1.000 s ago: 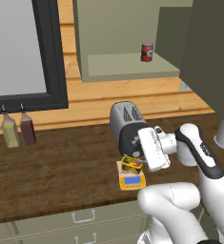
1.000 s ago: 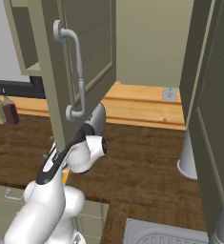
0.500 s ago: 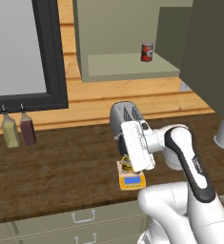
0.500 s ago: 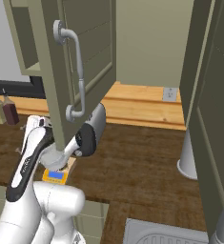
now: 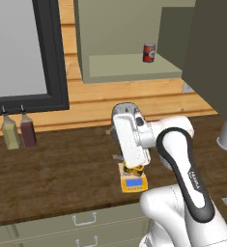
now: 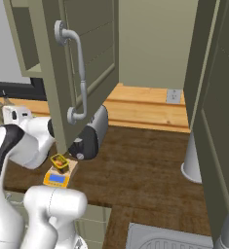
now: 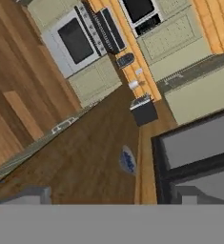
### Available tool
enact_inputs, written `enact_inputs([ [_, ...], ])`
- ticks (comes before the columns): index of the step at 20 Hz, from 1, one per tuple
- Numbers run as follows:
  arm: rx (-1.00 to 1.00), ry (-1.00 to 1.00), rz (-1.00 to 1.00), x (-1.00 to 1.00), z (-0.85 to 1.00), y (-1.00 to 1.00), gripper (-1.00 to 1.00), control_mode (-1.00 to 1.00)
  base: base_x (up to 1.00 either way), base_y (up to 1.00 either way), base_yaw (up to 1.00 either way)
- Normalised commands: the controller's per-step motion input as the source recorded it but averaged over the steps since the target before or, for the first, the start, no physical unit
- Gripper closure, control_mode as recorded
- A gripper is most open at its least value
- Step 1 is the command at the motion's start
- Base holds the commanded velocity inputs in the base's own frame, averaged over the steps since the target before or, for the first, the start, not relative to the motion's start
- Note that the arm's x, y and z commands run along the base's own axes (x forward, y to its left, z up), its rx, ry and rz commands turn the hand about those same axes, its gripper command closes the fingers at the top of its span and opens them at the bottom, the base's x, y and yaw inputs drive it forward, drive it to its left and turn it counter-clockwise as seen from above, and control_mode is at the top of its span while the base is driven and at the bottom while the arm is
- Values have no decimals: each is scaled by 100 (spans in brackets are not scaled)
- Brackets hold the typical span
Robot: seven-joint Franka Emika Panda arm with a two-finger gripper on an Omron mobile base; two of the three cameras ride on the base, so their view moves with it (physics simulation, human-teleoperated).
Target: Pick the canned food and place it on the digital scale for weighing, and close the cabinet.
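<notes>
The canned food [image 5: 133,169] [image 6: 60,163], a small flat yellow tin, rests on the digital scale [image 5: 134,183] [image 6: 56,179] near the counter's front edge. My gripper [image 5: 115,143] hangs just above and to the left of the tin, turned sideways toward the left, open and holding nothing. The olive-green cabinet [image 5: 129,38] stands open. Its door [image 6: 89,53] with the long metal handle [image 6: 80,73] swings out over the counter. The hand view looks along the counter at the far kitchen.
A grey-black toaster [image 6: 89,134] sits right behind the scale. A red can [image 5: 149,52] stands on the cabinet shelf. Two bottles [image 5: 19,133] stand at the left by the window. A white post [image 6: 193,160] and a sink [image 6: 169,239] lie to the right.
The hand has lifted off the tin and turned to the left. The tin stays on the scale.
</notes>
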Motion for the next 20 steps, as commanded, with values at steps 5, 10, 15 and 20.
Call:
enact_inputs([
  [5,1,-50,-37,-58,12,9,-100,-100,0,0,0],
  [10,14,-41,-13,-55,9,-95,-100,-100,0,0,0],
  [15,4,-71,-27,-79,0,-1,-100,-100,0,0,0],
  [20,6,-65,-42,-83,0,61,-100,-100,0,0,0],
])
